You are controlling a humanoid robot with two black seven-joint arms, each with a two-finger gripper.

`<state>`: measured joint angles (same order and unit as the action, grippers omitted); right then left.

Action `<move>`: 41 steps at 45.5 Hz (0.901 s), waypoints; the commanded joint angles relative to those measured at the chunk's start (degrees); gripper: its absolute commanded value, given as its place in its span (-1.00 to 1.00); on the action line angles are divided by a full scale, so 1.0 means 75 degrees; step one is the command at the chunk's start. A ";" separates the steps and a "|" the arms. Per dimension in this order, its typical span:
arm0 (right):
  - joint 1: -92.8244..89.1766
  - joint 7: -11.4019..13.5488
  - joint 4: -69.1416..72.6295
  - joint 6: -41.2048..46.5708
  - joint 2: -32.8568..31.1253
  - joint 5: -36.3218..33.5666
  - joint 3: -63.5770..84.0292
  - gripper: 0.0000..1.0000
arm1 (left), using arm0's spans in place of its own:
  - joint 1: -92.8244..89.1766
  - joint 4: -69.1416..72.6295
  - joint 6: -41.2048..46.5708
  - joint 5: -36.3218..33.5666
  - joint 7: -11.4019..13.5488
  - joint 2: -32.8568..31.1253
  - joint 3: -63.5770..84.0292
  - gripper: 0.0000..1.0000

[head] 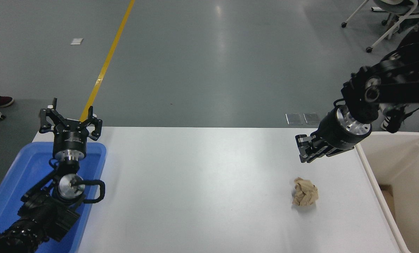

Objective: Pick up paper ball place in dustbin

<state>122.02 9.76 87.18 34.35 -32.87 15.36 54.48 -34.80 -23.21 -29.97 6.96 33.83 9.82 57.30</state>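
The left arm is parked at the lower left, above the blue tray [9, 182]. Its left gripper [70, 119] points up and away, with the fingers spread wide and holding nothing. The paper ball [305, 192] lies on the white table [195, 182], near the right side and close to the dustbin [402, 175], but not touching it. Farther back, the right arm comes in from the right edge, high above the table. Its right gripper [303, 150] points left and down, with the fingers close together and nothing between them. It is apart from the ball.
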 commanded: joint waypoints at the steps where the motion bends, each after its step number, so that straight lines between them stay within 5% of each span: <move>1: 0.2103 0.0000 0.0693 0.0505 -0.0727 -0.0091 0.0879 1.00 | 0.0000 0.0000 0.0000 0.0009 0.0001 0.0004 0.0001 0.98; 13: 0.2937 0.0000 0.0763 0.0998 -0.0739 0.0003 0.1150 1.00 | 0.0000 0.0000 0.0000 -0.0003 0.0001 -0.0008 0.0001 0.98; 25: 0.2820 -0.0012 0.0740 0.1010 -0.0142 0.1303 0.1641 1.00 | 0.0000 0.0000 -0.0012 -0.0015 -0.0011 0.0004 -0.0011 0.98; 41: 0.2071 -0.0012 0.0294 0.0905 0.0444 0.1339 0.1794 1.00 | 0.0000 0.0000 -0.0012 -0.0026 -0.0022 0.0004 -0.0011 0.98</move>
<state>141.05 9.68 91.05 41.66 -32.17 24.17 67.06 -34.80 -23.20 -30.06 6.82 33.72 9.84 57.23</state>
